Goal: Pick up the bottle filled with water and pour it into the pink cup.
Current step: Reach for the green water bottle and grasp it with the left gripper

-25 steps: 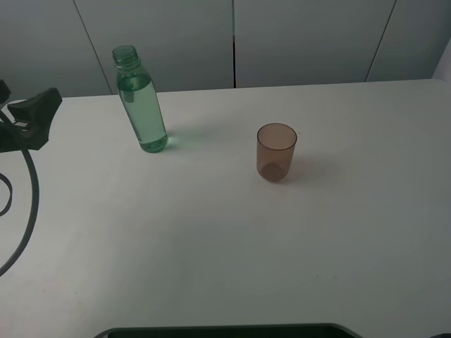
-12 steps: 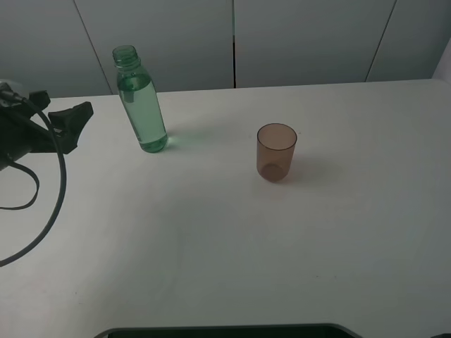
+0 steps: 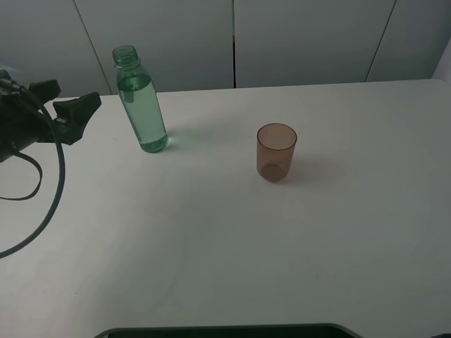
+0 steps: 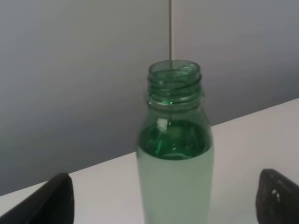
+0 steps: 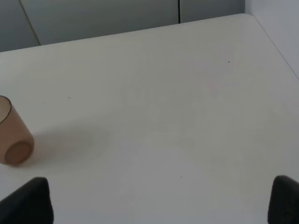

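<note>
The bottle (image 3: 141,102) stands upright at the table's back left, green-tinted, uncapped and mostly full of water. The pink cup (image 3: 275,151) stands upright near the middle, to the right of the bottle and apart from it. My left gripper (image 3: 74,95) is open and empty, just left of the bottle at about mid-height, not touching it. In the left wrist view the bottle (image 4: 175,154) stands ahead, centred between the two fingertips (image 4: 56,200). My right gripper (image 5: 158,200) is open and empty, with the cup (image 5: 14,135) far off to one side. It is out of the exterior view.
The white table (image 3: 211,232) has grey wall panels (image 3: 296,39) behind it. A black cable (image 3: 42,204) loops from the left arm over the table's left side. A dark object (image 3: 225,329) lies along the front edge. The table's right edge (image 5: 275,44) shows in the right wrist view.
My left gripper has moved right, toward the bottle, and a little further back. The bottle and the cup have not moved.
</note>
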`<state>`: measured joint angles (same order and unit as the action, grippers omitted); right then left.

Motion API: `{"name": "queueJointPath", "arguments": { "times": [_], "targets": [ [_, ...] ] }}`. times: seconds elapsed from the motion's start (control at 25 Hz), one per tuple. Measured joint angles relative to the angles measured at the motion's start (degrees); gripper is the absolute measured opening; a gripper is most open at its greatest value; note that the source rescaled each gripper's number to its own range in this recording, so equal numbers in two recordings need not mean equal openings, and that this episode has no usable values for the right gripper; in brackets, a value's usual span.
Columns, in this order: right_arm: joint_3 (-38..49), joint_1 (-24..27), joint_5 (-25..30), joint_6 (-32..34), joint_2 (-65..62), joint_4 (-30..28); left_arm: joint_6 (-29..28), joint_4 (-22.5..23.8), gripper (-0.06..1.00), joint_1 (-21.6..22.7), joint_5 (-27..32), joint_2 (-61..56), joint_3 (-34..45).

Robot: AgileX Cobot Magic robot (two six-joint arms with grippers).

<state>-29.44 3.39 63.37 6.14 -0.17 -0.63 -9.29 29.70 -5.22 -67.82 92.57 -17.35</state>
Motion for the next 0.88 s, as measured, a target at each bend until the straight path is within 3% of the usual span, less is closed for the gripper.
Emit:
{"name": "queueJointPath", "arguments": {
  "times": [0.32,0.88],
  "targets": [
    [0.0,0.0,0.0,0.0,0.0,0.0,-4.02,2.93,1.0,-1.06,4.73,4.78,-5.97],
    [0.0,0.0,0.0,0.0,0.0,0.0,-1.32,3.65,1.0,-3.88,3.48,17.82,-15.57]
  ]
}}
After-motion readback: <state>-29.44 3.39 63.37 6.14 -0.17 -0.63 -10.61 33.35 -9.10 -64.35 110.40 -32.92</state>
